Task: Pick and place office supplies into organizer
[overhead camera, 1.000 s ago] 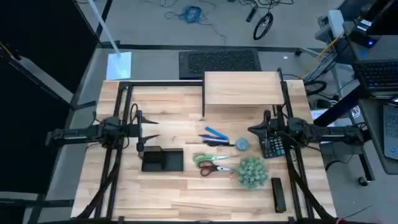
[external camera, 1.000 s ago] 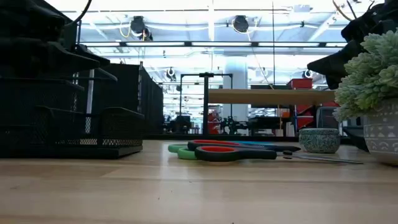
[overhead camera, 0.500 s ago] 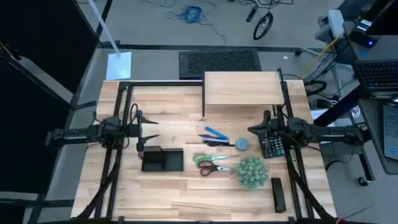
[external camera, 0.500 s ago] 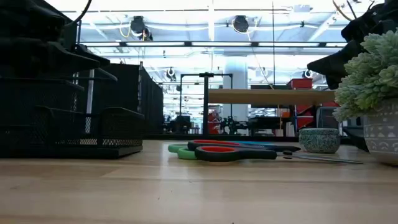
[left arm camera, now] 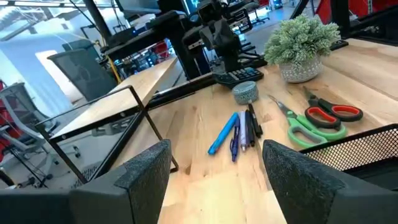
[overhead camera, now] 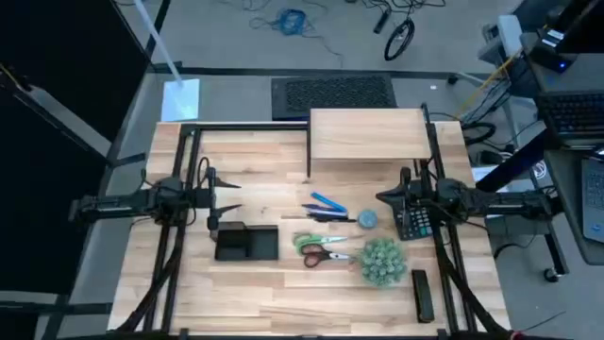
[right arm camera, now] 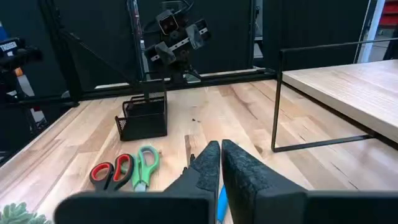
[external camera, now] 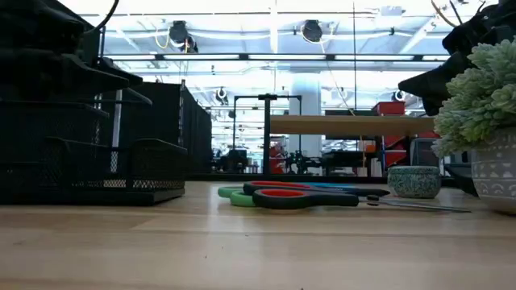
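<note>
Blue and dark pens (overhead camera: 326, 208) lie side by side mid-table, with a round blue-grey disc (overhead camera: 367, 219) to their right. Scissors with red and green handles (overhead camera: 319, 249) lie flat nearer the front edge. The black mesh organizer (overhead camera: 246, 243) stands left of the scissors. My left gripper (overhead camera: 219, 203) hovers open above the table, just beyond the organizer's far left corner. My right gripper (overhead camera: 385, 196) is shut, up in the air right of the pens, over the calculator's far end. Neither holds anything.
A black calculator (overhead camera: 412, 219) lies under my right arm. A fuzzy green plant in a pot (overhead camera: 381, 261) stands right of the scissors. A wooden shelf riser (overhead camera: 367, 134) spans the far middle. A dark flat bar (overhead camera: 422, 295) lies at the front right.
</note>
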You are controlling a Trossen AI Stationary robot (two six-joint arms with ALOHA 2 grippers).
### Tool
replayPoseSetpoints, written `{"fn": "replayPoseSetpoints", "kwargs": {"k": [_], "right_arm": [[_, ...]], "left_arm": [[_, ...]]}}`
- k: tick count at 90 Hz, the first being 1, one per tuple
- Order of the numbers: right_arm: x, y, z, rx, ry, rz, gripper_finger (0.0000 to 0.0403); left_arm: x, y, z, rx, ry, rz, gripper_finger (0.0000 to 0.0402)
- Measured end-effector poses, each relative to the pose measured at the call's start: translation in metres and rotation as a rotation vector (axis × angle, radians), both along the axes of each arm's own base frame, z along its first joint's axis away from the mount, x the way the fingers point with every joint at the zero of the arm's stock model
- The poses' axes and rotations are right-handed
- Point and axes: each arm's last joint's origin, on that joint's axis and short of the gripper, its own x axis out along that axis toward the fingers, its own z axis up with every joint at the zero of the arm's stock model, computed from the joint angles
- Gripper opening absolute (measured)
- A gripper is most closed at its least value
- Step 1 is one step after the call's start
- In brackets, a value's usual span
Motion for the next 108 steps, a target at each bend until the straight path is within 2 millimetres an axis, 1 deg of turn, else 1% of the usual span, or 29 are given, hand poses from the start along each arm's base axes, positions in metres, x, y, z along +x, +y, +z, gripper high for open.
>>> {"fn": "replayPoseSetpoints", "kwargs": {"k": [108], "right_arm": [[0.0000, 0.0000, 0.0001, 0.000, -0.001, 0.000, 0.0002]], "left_arm": [[0.0001, 0.0003, 0.0015, -0.001, -0.015, 0.009, 0.0242]]}}
